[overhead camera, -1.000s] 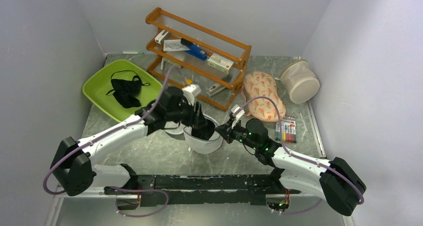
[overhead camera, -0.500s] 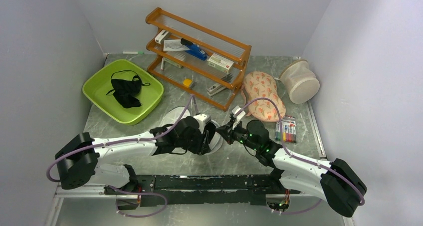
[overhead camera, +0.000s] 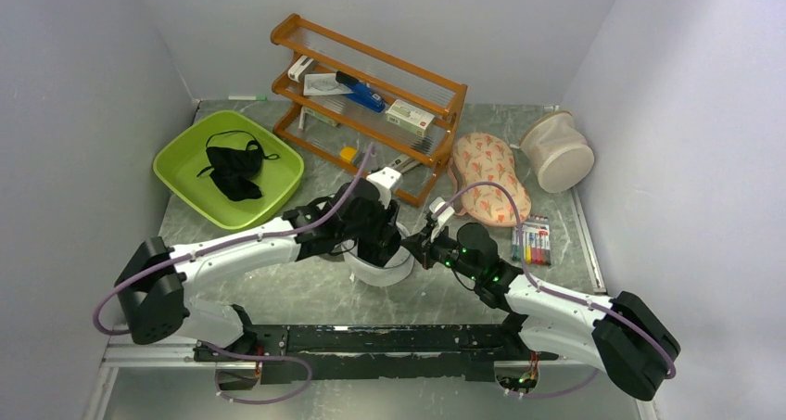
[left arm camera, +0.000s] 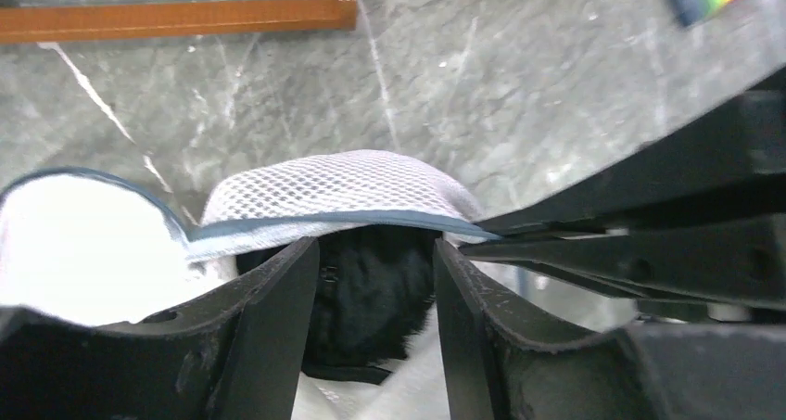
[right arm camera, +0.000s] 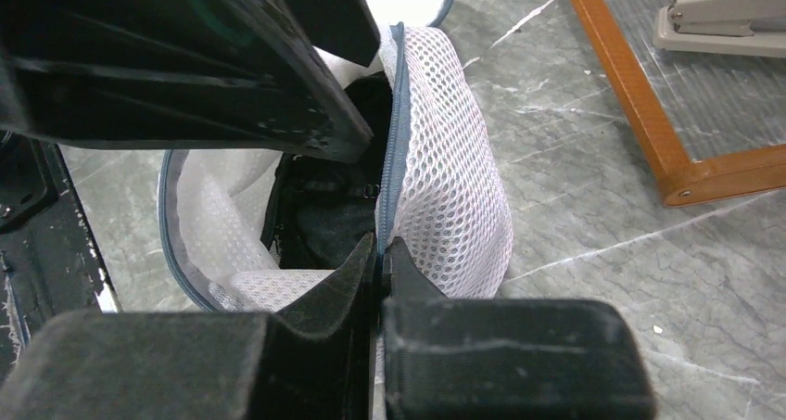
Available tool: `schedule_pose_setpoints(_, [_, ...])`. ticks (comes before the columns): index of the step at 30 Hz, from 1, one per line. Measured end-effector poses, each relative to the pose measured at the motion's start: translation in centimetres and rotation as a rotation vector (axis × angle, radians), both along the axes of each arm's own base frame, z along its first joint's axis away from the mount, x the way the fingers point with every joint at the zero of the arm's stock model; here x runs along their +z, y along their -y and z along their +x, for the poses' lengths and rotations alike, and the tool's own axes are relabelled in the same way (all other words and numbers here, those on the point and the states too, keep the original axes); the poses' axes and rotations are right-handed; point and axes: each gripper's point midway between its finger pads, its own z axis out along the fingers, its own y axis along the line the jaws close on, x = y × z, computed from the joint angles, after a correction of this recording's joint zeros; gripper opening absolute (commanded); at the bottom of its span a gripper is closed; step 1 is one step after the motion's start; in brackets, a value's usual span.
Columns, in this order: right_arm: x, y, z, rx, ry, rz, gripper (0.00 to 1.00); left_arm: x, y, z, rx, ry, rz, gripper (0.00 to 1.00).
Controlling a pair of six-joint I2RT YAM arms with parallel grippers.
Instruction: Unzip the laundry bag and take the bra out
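Overhead, the left gripper [overhead camera: 378, 237] hangs over the laundry bag [overhead camera: 380, 272] on the marble table [overhead camera: 278, 295], hiding its mouth. The right gripper [overhead camera: 426, 246] meets the bag's right rim. Only the left wrist view shows that gripper's fingers [left arm camera: 269, 318] spread apart at the unzipped opening, with the black bra [left arm camera: 371, 299] inside the bag between them. The right wrist view shows its claw pinching the bag's zip-edged mesh wall, the lid folded open.

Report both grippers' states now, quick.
Left gripper: open, at the bra inside the laundry bag.
Right gripper: closed on the laundry bag's zip edge.
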Motion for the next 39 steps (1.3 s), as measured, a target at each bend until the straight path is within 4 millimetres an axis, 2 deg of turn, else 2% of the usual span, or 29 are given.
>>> schedule_pose_setpoints(4, [0.0,0.0,0.0,-0.002,0.004,-0.002,0.0,-1.8,-0.2,1.0,-0.044,0.034,0.103,0.52])
schedule_pose_setpoints(9, [0.1,0.0,0.0,-0.001,0.006,0.0,0.0,-3.6,-0.5,1.4,-0.083,0.048,0.188,0.52])
schedule_pose_setpoints(22, [0.4,0.0,0.0,-0.001,0.012,0.005,0.0,-3.6,-1.4,3.1,-0.067,0.126,0.24,0.6])
schedule_pose_setpoints(28, [0.7,0.1,0.1,-0.008,0.021,0.011,0.0,-3.9,-2.0,4.4,-0.044,0.123,0.223,0.58])
schedule_pose_setpoints(39, [0.2,0.2,0.2,-0.013,0.013,-0.004,0.0,-6.4,-1.7,4.8,-0.082,0.081,0.219,0.54])
